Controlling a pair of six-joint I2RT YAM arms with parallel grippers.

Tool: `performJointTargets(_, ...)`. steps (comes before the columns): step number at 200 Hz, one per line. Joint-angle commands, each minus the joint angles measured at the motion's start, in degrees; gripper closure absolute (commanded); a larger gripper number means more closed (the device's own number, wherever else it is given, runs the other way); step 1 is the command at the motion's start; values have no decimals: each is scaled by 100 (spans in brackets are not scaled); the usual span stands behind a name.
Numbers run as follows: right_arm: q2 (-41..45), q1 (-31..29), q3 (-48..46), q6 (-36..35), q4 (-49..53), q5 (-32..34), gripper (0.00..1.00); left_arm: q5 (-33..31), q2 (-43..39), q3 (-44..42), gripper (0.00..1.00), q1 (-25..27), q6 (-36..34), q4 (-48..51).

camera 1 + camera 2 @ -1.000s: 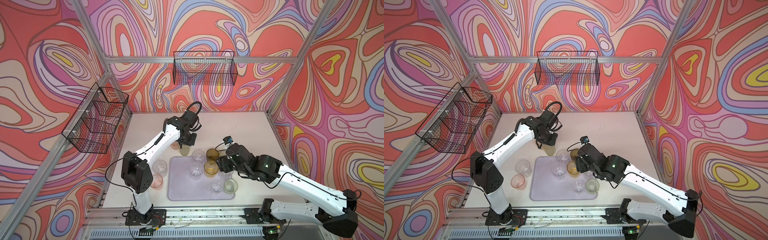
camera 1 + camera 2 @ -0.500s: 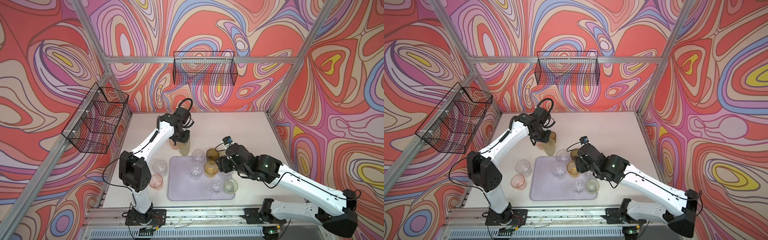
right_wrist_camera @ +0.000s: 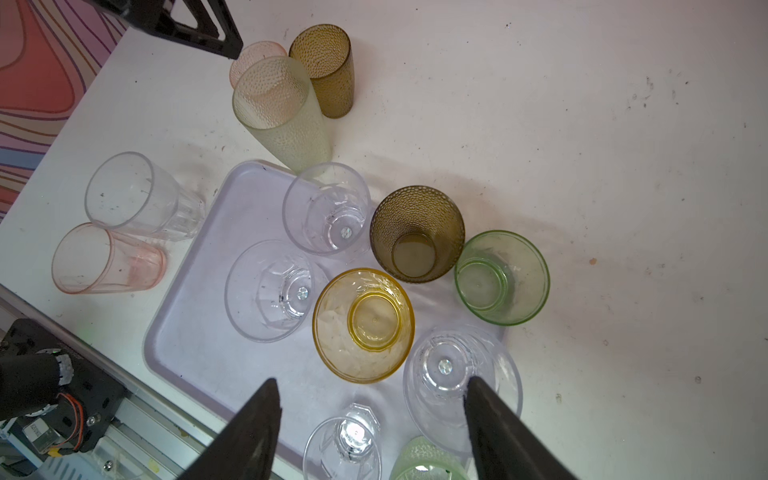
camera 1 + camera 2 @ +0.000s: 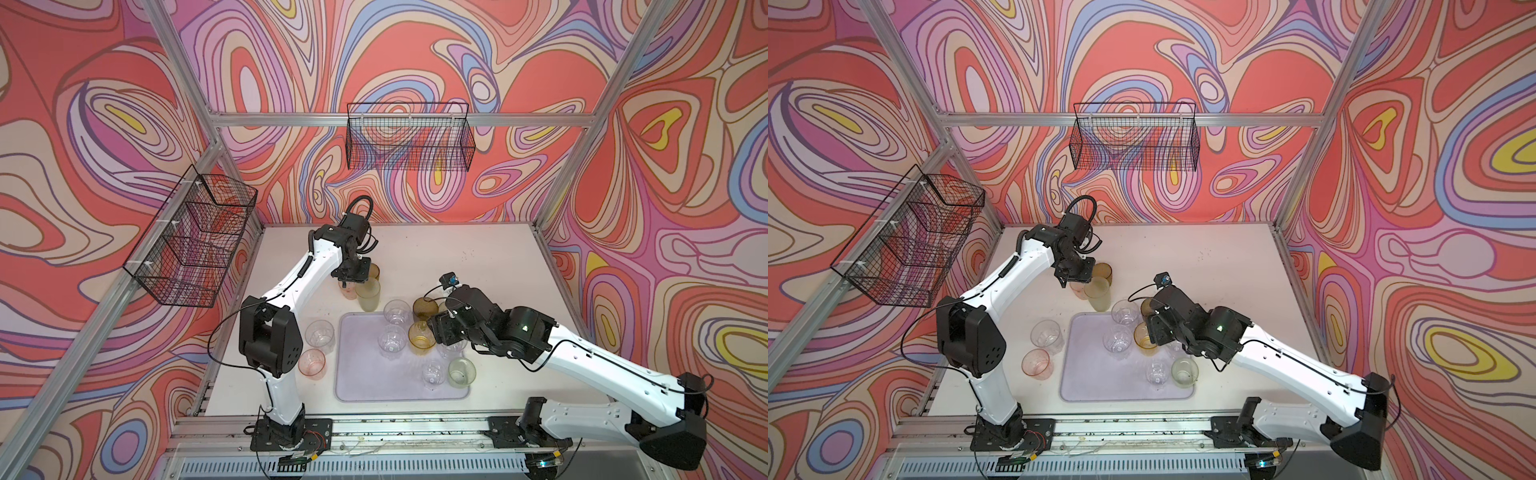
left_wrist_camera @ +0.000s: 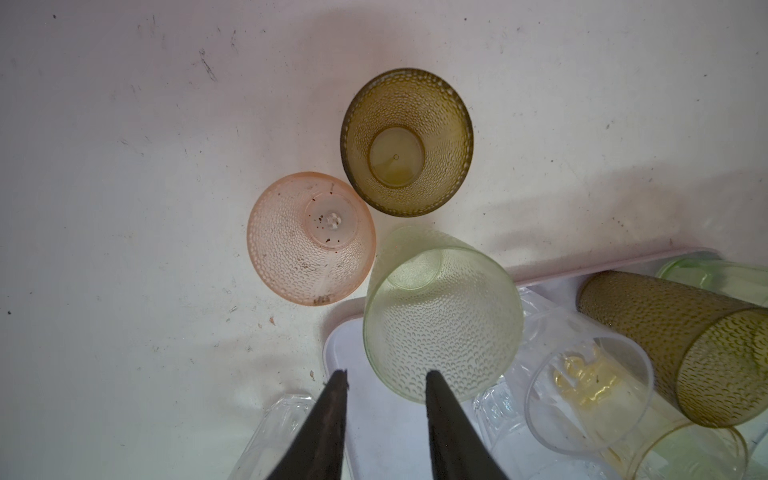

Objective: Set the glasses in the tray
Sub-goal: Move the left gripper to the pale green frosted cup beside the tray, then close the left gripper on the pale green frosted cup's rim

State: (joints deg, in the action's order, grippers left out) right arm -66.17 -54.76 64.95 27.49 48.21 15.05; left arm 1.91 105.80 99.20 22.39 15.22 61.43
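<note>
Several glasses (image 3: 363,324) stand upright in the lilac tray (image 3: 195,332). Others stand on the white table (image 3: 582,124) beside and behind it. The right gripper (image 3: 372,380) hovers over the tray, jaws spread wide, holding nothing. The left gripper (image 5: 384,371) hangs by a tall green glass (image 5: 442,320) just behind the tray, jaws partly apart, empty.

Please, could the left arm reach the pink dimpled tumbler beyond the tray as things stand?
Probably yes: the left end effector hovers empty by the pink tumbler; the pale green tumbler and olive tumbler crowd one side.
</note>
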Motion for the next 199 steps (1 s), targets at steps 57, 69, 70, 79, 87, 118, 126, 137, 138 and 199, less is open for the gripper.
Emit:
performJointTargets(57,56,20,88,-18,56,24,27,-94,337,-75,64,-68,16,-35)
performJointTargets(69,61,20,79,-15,52,18,27,-131,362,-84,64,-63,16,-43)
performJointTargets(70,61,24,79,-15,55,21,27,-131,362,-84,64,-61,16,-43)
performJointTargets(79,61,20,71,-15,51,20,27,-145,379,-101,65,-70,16,-52)
performJointTargets(87,61,20,63,-15,40,20,27,-141,406,-109,65,-69,16,-57)
performJointTargets(118,65,24,53,-6,31,12,27,-130,477,-194,66,-78,25,-103)
performJointTargets(126,65,24,53,-6,32,9,27,-109,496,-207,66,-81,25,-111)
performJointTargets(137,69,22,53,-2,35,16,27,-102,508,-238,67,-77,32,-141)
performJointTargets(138,74,20,53,-4,33,11,27,-98,510,-241,67,-77,33,-145)
performJointTargets(199,61,22,53,2,31,7,27,-75,535,-269,73,-86,33,-149)
